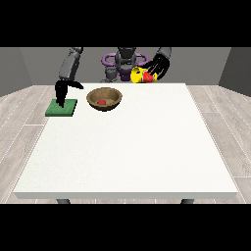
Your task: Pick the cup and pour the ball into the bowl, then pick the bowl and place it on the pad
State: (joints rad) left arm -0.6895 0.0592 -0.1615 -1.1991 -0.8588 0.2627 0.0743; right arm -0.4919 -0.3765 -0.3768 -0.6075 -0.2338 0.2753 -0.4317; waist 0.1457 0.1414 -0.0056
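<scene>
The large white desk [127, 147] filled the middle and lower part of the frame, with the robot small at the top centre behind its far edge.

A round brown wooden bowl [104, 99] stood upright on the desk in the upper left-centre of the frame. A small red ball [102, 102] lay inside the bowl, on its bottom.

A flat green square pad [62, 108] lay on the desk at the upper left of the frame, just beside the bowl and not touching it. Nothing rested on the pad.

The robot hand at the view's left [62, 93] hung above the pad with its fingers pointing down towards the pad's surface. The fingers appeared straight and held nothing. Whether the fingertips touched the pad could not be told.

The robot hand at the view's right [159, 66] was raised above the far edge of the desk, in the upper centre-right of the frame. Its fingers were curled round a yellow cup with a red patch on its outside. The cup was tipped on its side, with its open mouth turned towards the left of the frame. The cup was held clear of the desk, up and to the right of the bowl and well apart from it.
</scene>
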